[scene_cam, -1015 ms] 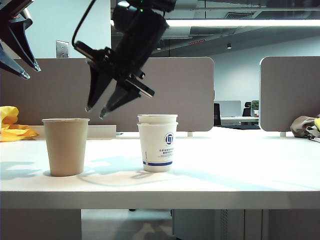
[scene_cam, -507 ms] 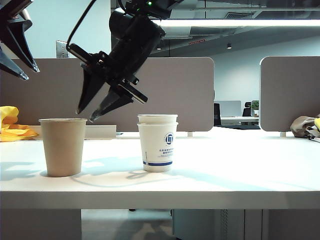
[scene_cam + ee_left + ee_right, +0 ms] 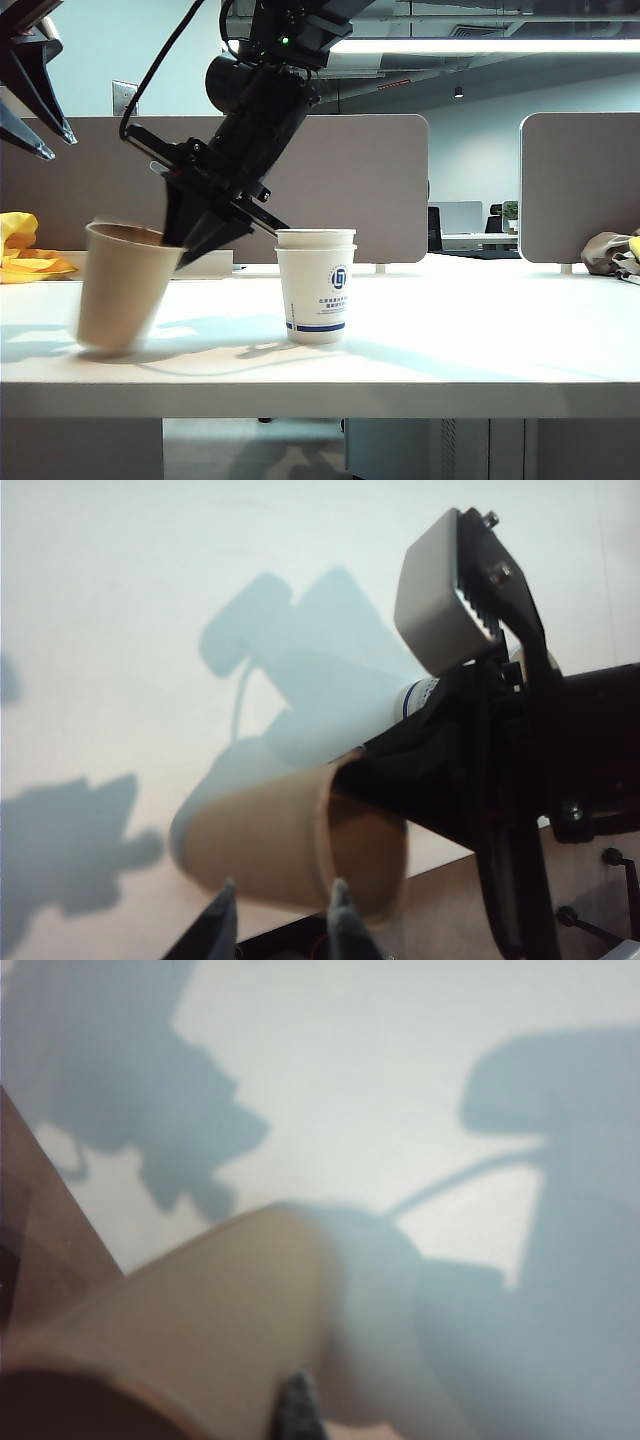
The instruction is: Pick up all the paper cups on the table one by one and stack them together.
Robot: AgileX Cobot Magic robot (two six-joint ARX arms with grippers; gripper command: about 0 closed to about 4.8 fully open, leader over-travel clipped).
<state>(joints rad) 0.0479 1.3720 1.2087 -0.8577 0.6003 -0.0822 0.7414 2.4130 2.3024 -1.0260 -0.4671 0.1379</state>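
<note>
Brown cup (image 3: 122, 285), ext view: tilted on table (image 3: 450, 350), right gripper (image 3: 190, 240) clamped on rim; white pair (image 3: 315, 285) already nested. L wrist: left gripper (image 3: 280, 920) apart, idle above. R wrist: I see cup blurred. Brown still to stack.

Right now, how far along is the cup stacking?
Done: the two white cups stand nested on the table. In hand: the right hand pinches the brown cup at its rim, tilting it. The left hand hangs open, top left. Left: stack the brown cup with the white pair.
</note>
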